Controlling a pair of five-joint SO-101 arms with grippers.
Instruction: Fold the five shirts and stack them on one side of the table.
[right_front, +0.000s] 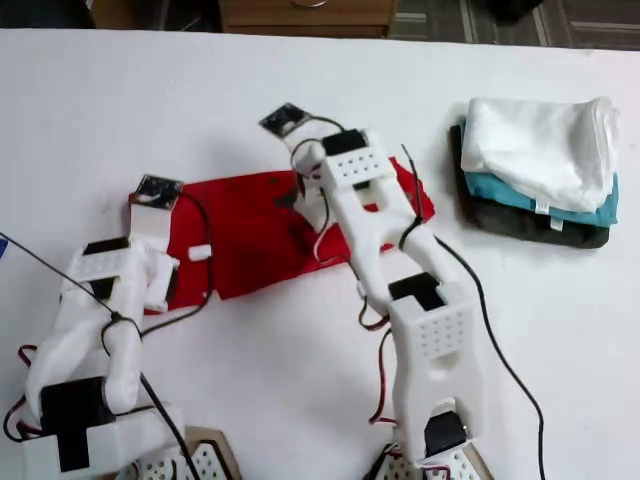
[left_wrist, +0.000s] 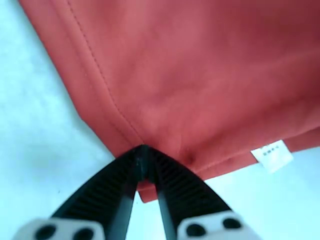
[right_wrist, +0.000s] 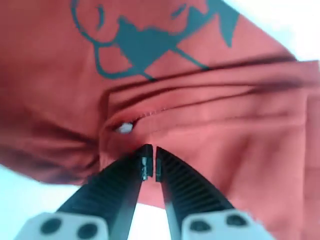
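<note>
At the middle of the white table lies the red shirt, folded lengthwise into a long strip, with both arms bent over it. In the high view the left arm stands at the shirt's left edge and the right arm reaches across its upper right part.

The left gripper is closed, its black fingertips pinched together on the stitched hem at a corner of the red shirt, and a bit of red cloth shows between the fingers below the tips. A small white label sticks out from the shirt's edge nearby, lying on the bare table.

The right gripper is closed as well, its jaws drawn in to a thin slit on a bunched fold of the red cloth. Beyond the fold is a dark print on the shirt (a line drawing, too partial to make out).

Well apart from the red shirt, on the right side of the table, three shirts are piled: a white shirt on top, a teal shirt under it and a dark shirt at the bottom, their edges roughly in line.
</note>
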